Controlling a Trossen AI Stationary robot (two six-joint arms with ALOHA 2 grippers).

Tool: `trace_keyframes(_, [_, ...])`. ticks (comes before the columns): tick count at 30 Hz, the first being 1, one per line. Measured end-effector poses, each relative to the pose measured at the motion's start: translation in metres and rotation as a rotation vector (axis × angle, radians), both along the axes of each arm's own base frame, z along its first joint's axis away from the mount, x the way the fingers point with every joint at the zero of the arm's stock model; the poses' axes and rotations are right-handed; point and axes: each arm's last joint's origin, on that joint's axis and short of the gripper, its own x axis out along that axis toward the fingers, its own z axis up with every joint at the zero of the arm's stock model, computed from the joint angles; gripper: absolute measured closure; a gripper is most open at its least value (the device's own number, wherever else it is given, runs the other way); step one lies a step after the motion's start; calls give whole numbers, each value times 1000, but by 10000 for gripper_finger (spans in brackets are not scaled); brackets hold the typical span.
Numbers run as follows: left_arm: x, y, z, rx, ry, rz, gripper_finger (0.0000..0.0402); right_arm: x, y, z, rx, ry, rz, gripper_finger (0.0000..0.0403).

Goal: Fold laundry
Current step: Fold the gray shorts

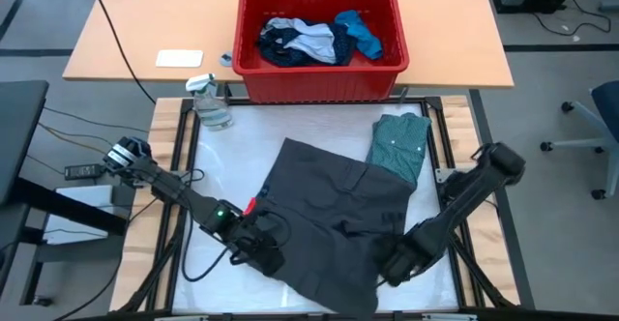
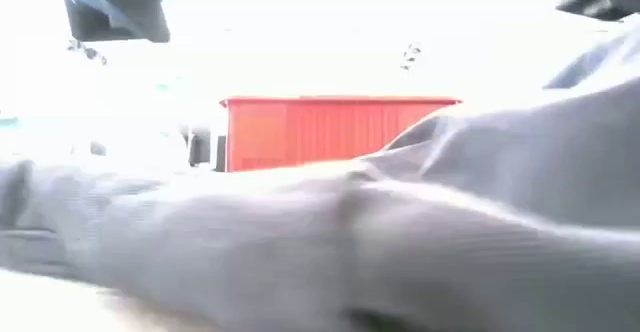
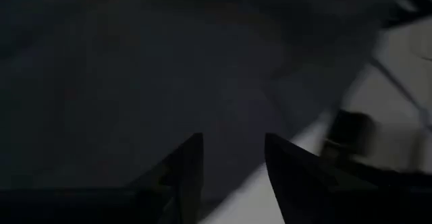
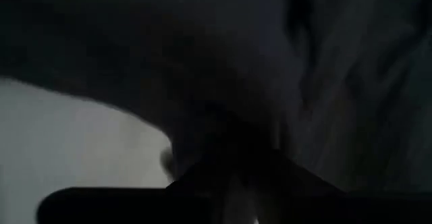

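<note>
One dark grey cloth piece (image 1: 334, 215) lies spread mid-table; one folded teal-green shirt (image 1: 400, 145) lies at its far right. Left gripper (image 1: 268, 260) parted at its near-left edge; right gripper (image 1: 392, 267) is letting go of its near-right edge.

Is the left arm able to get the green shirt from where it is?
Probably not easily. The green shirt lies folded at the table's far right, and the left gripper hovers over the dark grey piece spread between them.

Dark grey piece (image 1: 334, 215): matt woven cloth; red bin (image 1: 319, 79): ribbed glossy plastic.
</note>
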Motion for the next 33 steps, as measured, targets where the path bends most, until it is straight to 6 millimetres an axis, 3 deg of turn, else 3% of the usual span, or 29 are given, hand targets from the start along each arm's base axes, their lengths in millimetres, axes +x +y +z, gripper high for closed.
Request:
trace_keyframes(6, [8, 24, -16, 146, 105, 15, 240, -12, 1, 48, 449, -51, -134, 305])
trace_keyframes(9, [16, 33, -29, 190, 156, 8, 240, -12, -6, 57, 356, -244, -263, 303])
trace_keyframes(12, [17, 39, -54, 164, 257, 4, 240, -3, -22, 52, 218, -397, -454, 309])
trace_keyframes(16, [-3, 37, -94, 51, 419, 87, 240, 6, -44, 37, 153, -428, -637, 318])
trace_keyframes(19, [-26, 22, -107, -40, 467, 137, 240, 9, -53, 28, 172, -374, -680, 320])
trace_keyframes(22, [-51, -4, -106, -116, 488, 171, 240, 8, -53, 23, 194, -323, -665, 320])
trace_keyframes(27, [-83, -39, -86, -233, 460, 295, 240, 3, -45, 18, 223, -296, -634, 321])
trace_keyframes(30, [-90, -52, -64, -285, 358, 322, 240, 1, -43, 18, 224, -297, -630, 322])
trace_keyframes(33, [-84, -50, -50, -253, 251, 327, 240, 2, -43, 18, 219, -316, -619, 322])
